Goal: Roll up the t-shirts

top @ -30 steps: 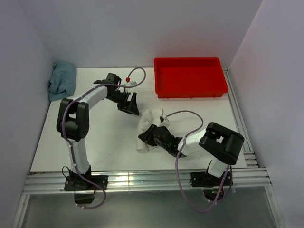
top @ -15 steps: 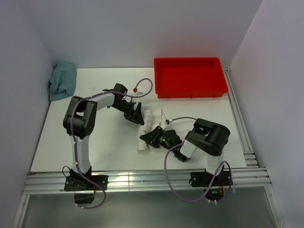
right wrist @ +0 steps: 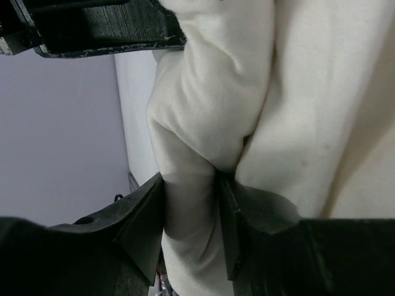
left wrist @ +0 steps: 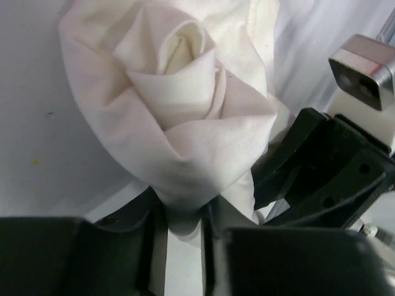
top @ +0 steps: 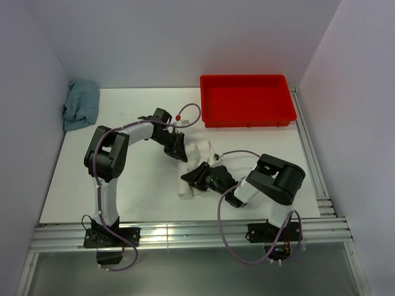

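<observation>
Currently pinching rolled shirt (top: 186, 188) near tray's (top: 247, 121) front-left corner, L gripper (top: 178, 148) on its end, R gripper (top: 196, 177) on a mid fold; could unravel w/ uneven pull or early release by either.

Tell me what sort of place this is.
Probably a robotics lab test cell: a left arm and right arm bolted to a metal rail at a white table, plain panel walls boxing it in, and props, a rolled t-shirt and a red tray.
</observation>
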Robot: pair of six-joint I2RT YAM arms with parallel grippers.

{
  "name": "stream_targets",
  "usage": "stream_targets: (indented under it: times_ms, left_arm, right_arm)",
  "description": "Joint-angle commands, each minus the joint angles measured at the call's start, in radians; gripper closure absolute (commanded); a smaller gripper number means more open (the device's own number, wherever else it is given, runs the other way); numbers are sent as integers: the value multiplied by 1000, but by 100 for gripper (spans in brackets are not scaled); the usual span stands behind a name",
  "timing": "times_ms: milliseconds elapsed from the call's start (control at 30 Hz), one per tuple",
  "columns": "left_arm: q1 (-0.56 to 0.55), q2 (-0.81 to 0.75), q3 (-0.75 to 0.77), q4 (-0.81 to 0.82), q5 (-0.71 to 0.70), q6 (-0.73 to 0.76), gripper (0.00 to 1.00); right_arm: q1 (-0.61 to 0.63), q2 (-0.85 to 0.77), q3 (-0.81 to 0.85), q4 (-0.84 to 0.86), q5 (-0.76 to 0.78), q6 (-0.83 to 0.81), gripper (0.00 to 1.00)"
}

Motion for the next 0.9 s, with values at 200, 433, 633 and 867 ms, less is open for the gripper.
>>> stream_targets:
  times_ms: [200,433,633,867]
  left_arm:
    - [-30,-31,74,-113,-484,-28,100]
    - [-46,-20,105,-191,-621,-24,100]
    - [-56,3,129,-240,-661,-22,100]
    - [-70,32,165,-283,-684,-25,100]
  right_arm:
    - [71,-178,202,-937,185,-152,42]
    - [171,-227,434,-1365,415,-162,30]
    - [260,-177,661,-1617,562,-162,27]
    - [291,-45,866,-1680,653,-230,28]
